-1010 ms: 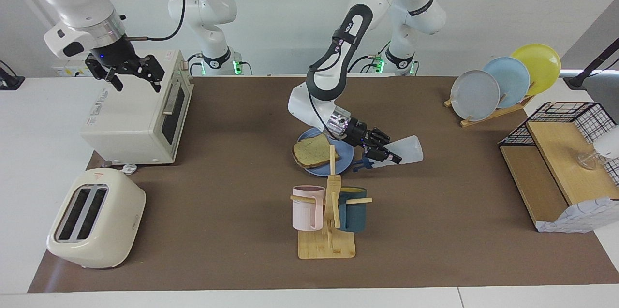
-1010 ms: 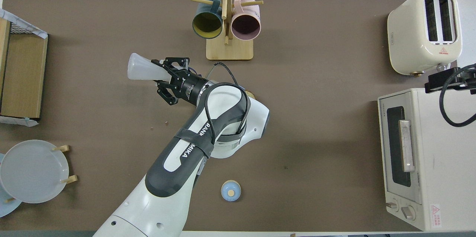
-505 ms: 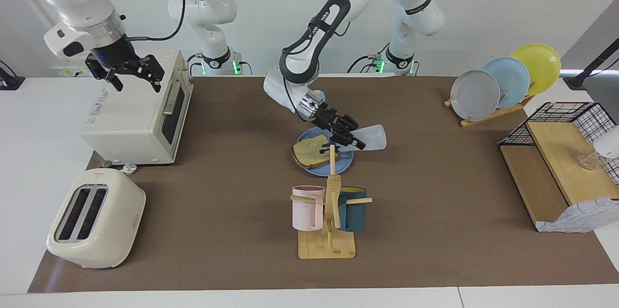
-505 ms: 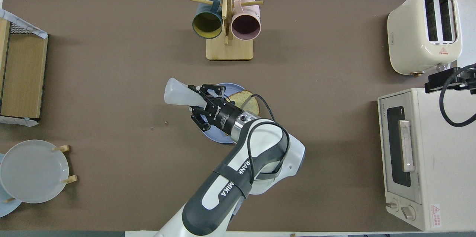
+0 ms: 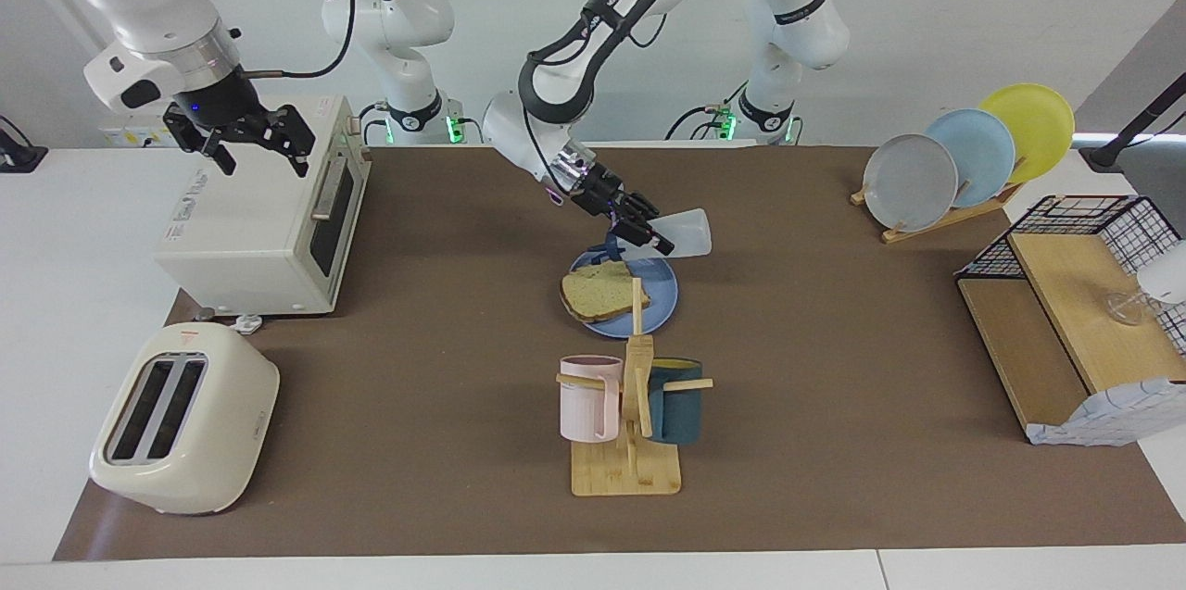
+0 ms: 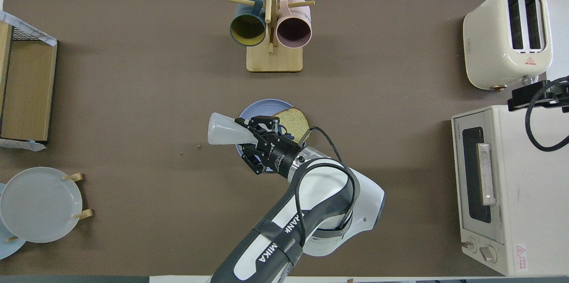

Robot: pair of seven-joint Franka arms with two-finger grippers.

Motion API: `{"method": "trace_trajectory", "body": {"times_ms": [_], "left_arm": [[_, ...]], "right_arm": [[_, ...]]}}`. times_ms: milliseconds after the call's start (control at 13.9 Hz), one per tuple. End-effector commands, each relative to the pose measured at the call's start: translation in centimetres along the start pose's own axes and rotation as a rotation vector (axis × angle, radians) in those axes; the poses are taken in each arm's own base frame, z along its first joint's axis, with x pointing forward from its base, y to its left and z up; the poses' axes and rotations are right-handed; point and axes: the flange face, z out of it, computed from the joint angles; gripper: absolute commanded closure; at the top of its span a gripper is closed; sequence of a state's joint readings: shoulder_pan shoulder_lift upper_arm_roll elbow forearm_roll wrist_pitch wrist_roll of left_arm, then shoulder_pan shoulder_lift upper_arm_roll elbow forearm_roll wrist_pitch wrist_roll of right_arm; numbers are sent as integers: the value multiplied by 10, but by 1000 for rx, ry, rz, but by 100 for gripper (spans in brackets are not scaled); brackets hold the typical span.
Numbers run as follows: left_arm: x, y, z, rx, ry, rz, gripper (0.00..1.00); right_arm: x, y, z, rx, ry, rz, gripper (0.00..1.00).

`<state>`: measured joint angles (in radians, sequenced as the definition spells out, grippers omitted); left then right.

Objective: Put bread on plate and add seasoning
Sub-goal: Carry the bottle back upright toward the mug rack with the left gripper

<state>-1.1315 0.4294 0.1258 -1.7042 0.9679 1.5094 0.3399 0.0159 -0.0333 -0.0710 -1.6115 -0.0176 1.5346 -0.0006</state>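
The bread (image 5: 598, 292) lies on the blue plate (image 5: 660, 295) in the middle of the table; both also show in the overhead view, the bread (image 6: 294, 122) and the plate (image 6: 254, 109). My left gripper (image 5: 639, 233) is shut on the seasoning bottle (image 5: 687, 233) and holds it tilted in the air, base up and outward, over the plate's edge nearer the robots. Its blue cap end (image 5: 611, 247) points down toward the plate. In the overhead view the left gripper (image 6: 257, 135) and bottle (image 6: 224, 129) cover part of the plate. My right gripper (image 5: 239, 144) waits open over the toaster oven.
A mug tree (image 5: 630, 405) with a pink and a dark teal mug stands farther from the robots than the plate. A toaster oven (image 5: 269, 219) and a cream toaster (image 5: 185, 419) sit at the right arm's end. A plate rack (image 5: 964, 155) and a wooden shelf (image 5: 1066, 312) sit at the left arm's end.
My left gripper has carried the bottle from beside the plate, at the left arm's end of it, to over the plate's nearer edge. The right arm has not moved.
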Motion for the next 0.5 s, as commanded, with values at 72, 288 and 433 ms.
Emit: {"method": "trace_trajectory", "body": {"times_ms": [72, 288, 433], "left_arm": [[-32, -21, 3, -70, 90, -75, 100], [-104, -74, 42, -192, 215, -217, 100], [-138, -98, 75, -261, 281, -310, 100]], "right_arm": [[-5, 0, 0, 19, 13, 22, 0], [-5, 0, 0, 19, 13, 22, 0], [-5, 0, 0, 19, 13, 22, 0]]}}
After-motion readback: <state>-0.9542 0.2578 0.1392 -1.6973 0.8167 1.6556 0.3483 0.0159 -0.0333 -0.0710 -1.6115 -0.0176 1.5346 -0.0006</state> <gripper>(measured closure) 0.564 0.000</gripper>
